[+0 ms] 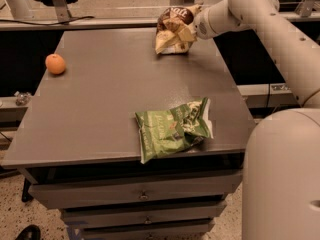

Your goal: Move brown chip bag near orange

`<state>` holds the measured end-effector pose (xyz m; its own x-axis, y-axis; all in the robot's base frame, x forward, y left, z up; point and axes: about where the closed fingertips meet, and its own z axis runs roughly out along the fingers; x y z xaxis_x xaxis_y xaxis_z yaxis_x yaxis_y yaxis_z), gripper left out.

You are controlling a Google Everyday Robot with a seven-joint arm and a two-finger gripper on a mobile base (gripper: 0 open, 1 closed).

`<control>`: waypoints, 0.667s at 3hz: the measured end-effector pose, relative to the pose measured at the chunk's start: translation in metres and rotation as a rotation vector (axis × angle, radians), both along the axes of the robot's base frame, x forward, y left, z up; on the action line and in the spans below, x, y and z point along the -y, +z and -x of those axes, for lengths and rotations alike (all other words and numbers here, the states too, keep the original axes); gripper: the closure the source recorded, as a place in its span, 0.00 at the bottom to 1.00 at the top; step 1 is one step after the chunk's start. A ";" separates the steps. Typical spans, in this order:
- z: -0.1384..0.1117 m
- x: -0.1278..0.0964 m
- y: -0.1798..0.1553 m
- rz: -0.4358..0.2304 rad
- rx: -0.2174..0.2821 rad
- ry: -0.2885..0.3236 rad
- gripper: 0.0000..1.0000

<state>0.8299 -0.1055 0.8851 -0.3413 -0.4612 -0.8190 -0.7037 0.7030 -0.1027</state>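
Fingers (194,22) gripping brown chip bag (171,33), wrinkly, tilted

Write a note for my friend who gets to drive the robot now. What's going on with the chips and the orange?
Gripper: at the far right of the table, pressed against the right side of the brown chip bag. The bag hides its grip.
Brown chip bag: at the table's far edge, standing up rather than lying flat.
Orange: by the table's left edge, far from the bag.
Green chip bag: at the front edge, not part of the job.
Done: the gripper is at the right bag.
Left: carry the bag left across the table and set it beside the orange.
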 end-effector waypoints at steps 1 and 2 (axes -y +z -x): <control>0.008 -0.004 0.007 0.006 0.024 0.032 1.00; 0.022 -0.021 0.014 -0.014 0.049 0.129 1.00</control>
